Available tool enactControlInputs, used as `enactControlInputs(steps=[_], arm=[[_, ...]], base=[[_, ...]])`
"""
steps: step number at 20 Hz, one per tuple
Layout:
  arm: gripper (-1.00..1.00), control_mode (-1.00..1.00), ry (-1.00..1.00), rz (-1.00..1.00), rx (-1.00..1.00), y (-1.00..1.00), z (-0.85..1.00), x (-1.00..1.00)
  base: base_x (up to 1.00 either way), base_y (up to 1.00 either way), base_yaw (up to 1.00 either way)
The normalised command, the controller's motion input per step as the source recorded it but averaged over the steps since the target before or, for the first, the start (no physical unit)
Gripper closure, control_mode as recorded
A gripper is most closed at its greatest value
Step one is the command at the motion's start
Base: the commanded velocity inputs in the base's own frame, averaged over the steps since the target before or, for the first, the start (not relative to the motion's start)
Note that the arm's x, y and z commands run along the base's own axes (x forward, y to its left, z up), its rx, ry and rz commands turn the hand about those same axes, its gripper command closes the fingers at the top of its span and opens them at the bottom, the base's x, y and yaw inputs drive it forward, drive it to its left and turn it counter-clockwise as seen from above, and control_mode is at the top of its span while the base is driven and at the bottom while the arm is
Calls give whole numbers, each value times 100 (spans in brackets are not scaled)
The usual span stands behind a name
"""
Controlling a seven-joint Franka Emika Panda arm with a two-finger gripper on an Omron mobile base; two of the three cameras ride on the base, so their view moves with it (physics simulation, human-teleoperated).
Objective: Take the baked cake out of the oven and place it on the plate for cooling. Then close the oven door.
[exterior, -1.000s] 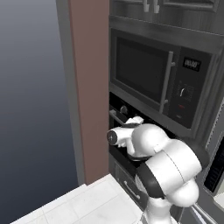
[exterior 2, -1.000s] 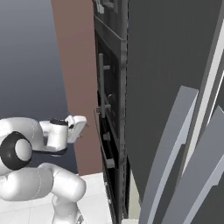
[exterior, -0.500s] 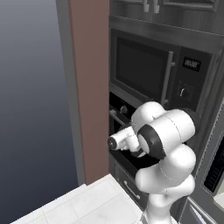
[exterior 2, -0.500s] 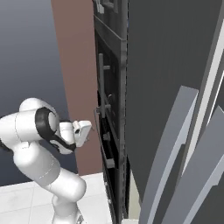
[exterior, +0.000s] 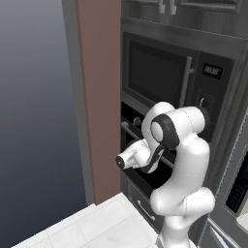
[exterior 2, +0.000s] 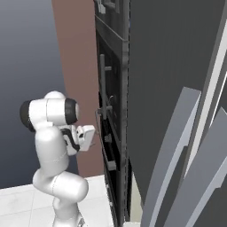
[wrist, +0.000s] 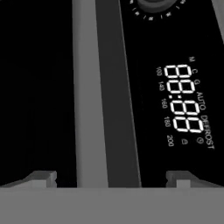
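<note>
**Jaws wide and empty as the arm moves to the oven front**

Jaws stand fully apart with nothing between them, and that has not changed over the last second. The gripper (wrist: 111, 178) looks straight at a black front, its two tips set either side of a grey bar handle (wrist: 89, 109). To the right of the bar in the hand view glows a display (wrist: 183, 105), with the edge of a knob (wrist: 153, 4) above it.

What has changed is the arm's posture. A second ago it was folded low, elbow forward. Now it stands nearly upright, and the hand has come slightly down and in toward the dark cabinet column. From the right base view the hand sits near the oven door (exterior 2: 107, 146), apart from it and not touching.

The oven (exterior: 131, 127) is in that column, below the microwave (exterior: 155, 72) and right of the brown side panel. Its door seems to lean slightly out at the top, but the side-on angle is poor and I cannot be sure how far it is open.

For the task, this looks like the approach to the door handle. The bar is lined up between the tips but not gripped. The door, judging by this, has yet to be pulled down, so reaching for the cake comes afterwards.
</note>
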Motion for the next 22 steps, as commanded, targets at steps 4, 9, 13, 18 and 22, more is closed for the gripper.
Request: enactControlInputs(steps=[4, 9, 13, 18, 22], arm=[[-100, -100, 0, -5, -6, -9, -27, 40], [-100, -100, 0, -6, -5, -23, -26, 46], [-100, -100, 0, -5, -3, -29, -26, 50], [-100, -100, 0, -3, -2, -33, -23, 47], [100, -100, 4, -1, -1, -25, -23, 42]], base=[[0, 0, 0], [0, 0, 0], [0, 0, 0], [0, 0, 0], [0, 0, 0]])
